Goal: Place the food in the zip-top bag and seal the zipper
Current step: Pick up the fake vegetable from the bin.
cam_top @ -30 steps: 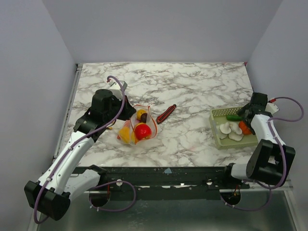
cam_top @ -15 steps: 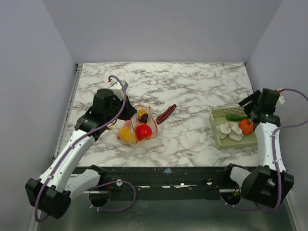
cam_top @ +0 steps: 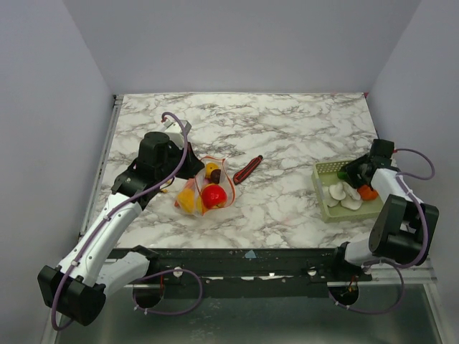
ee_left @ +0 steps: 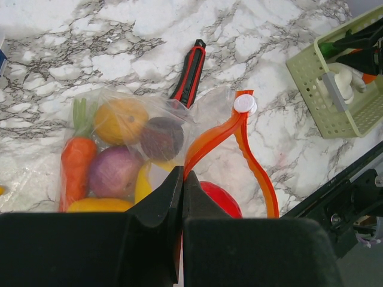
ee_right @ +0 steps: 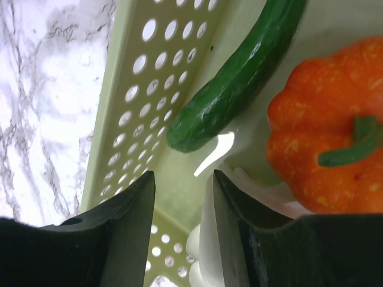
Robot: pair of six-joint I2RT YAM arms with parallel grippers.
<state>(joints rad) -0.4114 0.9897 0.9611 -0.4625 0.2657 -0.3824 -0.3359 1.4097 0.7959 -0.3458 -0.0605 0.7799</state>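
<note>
The zip-top bag (cam_top: 204, 190) lies left of centre, holding several pieces of food: carrot (ee_left: 76, 161), orange (ee_left: 119, 119), purple onion (ee_left: 114, 173), a red piece (ee_left: 224, 200). My left gripper (ee_left: 182, 176) is shut on the orange-red zipper (ee_left: 215, 134), which loops up with the mouth open. My right gripper (ee_right: 182, 179) is down inside the green basket (ee_right: 137, 107), jaws apart and nothing between them. A green cucumber (ee_right: 239, 78) lies just beyond its tips, an orange pumpkin (ee_right: 323, 143) to their right, white food (ee_right: 209, 239) against the right finger.
A slim red-and-black stick (cam_top: 247, 169) lies on the marble just right of the bag. The basket (cam_top: 323, 172) sits near the table's right edge, with white pieces (cam_top: 337, 192) in its near half.
The right gripper lifted out toward the table's right edge, then came back down into the basket, its jaws narrowing. The left gripper and the bag have not moved.
</note>
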